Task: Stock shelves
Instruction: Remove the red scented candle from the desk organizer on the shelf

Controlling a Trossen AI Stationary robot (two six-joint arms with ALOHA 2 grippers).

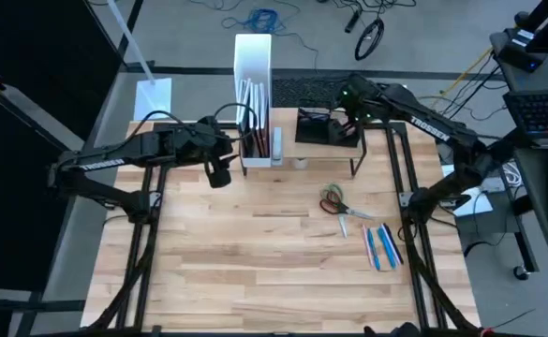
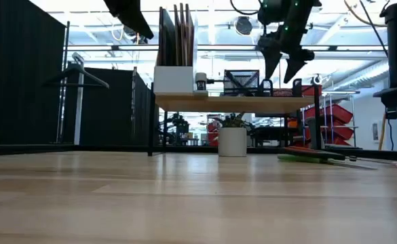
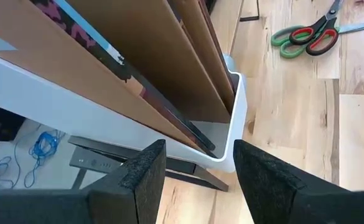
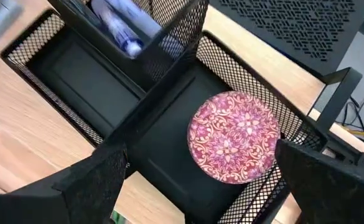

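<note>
Shelves (image 2: 235,103) sitting at table's (image 1: 255,271) far edge, centre-right. On top: file box (image 1: 253,65) at left end w/ boards (image 3: 138,68) standing in it, small stapler-like item just beside it, mesh organizer tray (image 4: 169,143) twd the right end. Round patterned disc (image 4: 236,138) lying in one tray compartment; a tube-like item (image 4: 122,28) in another. Potted plant (image 2: 233,137) sitting under shelves. Scissors (image 1: 335,201) lying nearer the front, right of centre; pens (image 1: 382,245) lying beyond those, nearer front & right.
</note>
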